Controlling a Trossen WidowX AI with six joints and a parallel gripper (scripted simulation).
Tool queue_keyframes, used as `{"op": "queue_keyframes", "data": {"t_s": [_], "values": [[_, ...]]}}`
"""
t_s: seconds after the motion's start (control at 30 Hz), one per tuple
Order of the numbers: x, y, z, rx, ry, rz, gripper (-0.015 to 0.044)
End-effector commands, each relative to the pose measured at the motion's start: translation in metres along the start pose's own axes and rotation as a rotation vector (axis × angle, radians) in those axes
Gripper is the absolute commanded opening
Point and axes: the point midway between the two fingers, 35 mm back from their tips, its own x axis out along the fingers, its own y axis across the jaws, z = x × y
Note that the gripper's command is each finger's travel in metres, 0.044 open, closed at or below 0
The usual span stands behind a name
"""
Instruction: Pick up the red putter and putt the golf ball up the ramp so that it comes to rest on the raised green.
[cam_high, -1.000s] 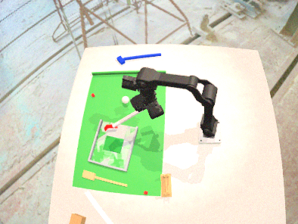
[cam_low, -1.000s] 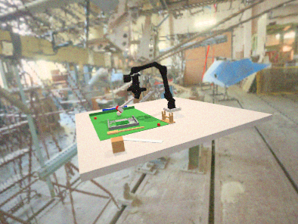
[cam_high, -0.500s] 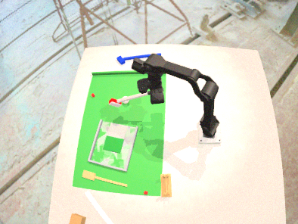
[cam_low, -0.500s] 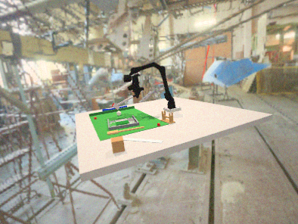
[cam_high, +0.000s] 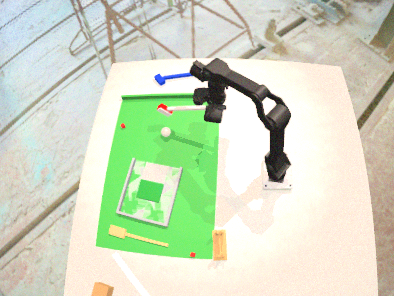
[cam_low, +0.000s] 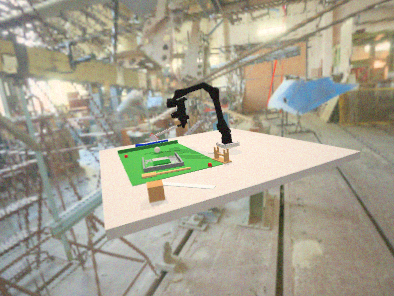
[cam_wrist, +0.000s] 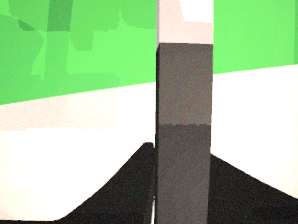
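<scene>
My gripper (cam_high: 206, 106) (cam_low: 183, 123) (cam_wrist: 167, 152) is shut on the dark grip of the red putter (cam_high: 185, 108) (cam_wrist: 184, 85). The putter is held up above the far part of the green mat (cam_high: 112, 200), its red and white head pointing left in the top view. The white golf ball (cam_high: 166, 132) (cam_low: 157, 150) rests on the mat between the putter head and the ramp. The ramp (cam_high: 156, 173) has grey side walls and a darker raised green (cam_high: 150, 191) (cam_low: 161, 162). The putter head is out of the wrist view.
A blue putter (cam_high: 160, 79) lies beyond the mat's far rail (cam_high: 150, 96). A yellow putter (cam_high: 117, 231) lies near the ramp. Small red cubes (cam_high: 123, 126) (cam_high: 193, 255), a wooden stand (cam_high: 219, 245) (cam_low: 221, 155), an orange block (cam_high: 102, 289) (cam_low: 155, 191) and a white strip (cam_high: 131, 275) stand around.
</scene>
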Motion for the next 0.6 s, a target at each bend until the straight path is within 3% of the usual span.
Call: {"op": "queue_keyframes", "data": {"t_s": [0.0,0.57], "values": [[0.003,0.000,0.001,0.010,-0.008,0.007,0.0000],[0.044,0.000,0.001,0.010,-0.009,0.007,0.0000]]}}
